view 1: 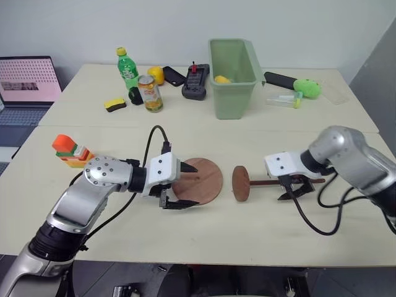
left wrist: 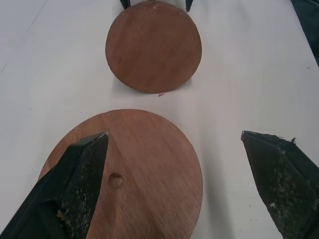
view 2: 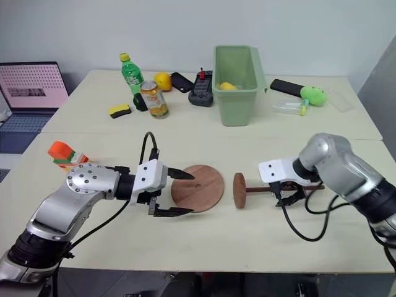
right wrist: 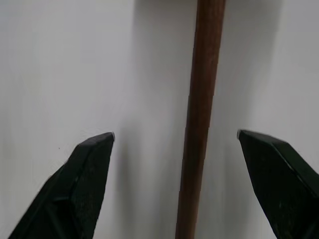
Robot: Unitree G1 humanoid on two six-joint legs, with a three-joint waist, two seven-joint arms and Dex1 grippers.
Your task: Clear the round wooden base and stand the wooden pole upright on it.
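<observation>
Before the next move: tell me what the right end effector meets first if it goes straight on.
Most likely the wooden pole, lying between the open fingers of the right end effector, then the table; depth is unclear.

Wood, plastic and metal on a pale matt table

The round wooden base (view 1: 201, 179) is smooth reddish-brown wood with a faint sheen; the wooden pole (view 1: 272, 180) is darker, its end disc the same reddish wood. The table (view 1: 216, 235) looks like pale matt laminate. Black gripper fingers (left wrist: 75, 184) are rough and scuffed, the arm shells glossy silver metal and white plastic. The green bin (view 1: 232, 77) is matt plastic, the drinks can (view 1: 150, 93) shiny metal, the green bottle (view 1: 127, 68) glossy plastic.
</observation>
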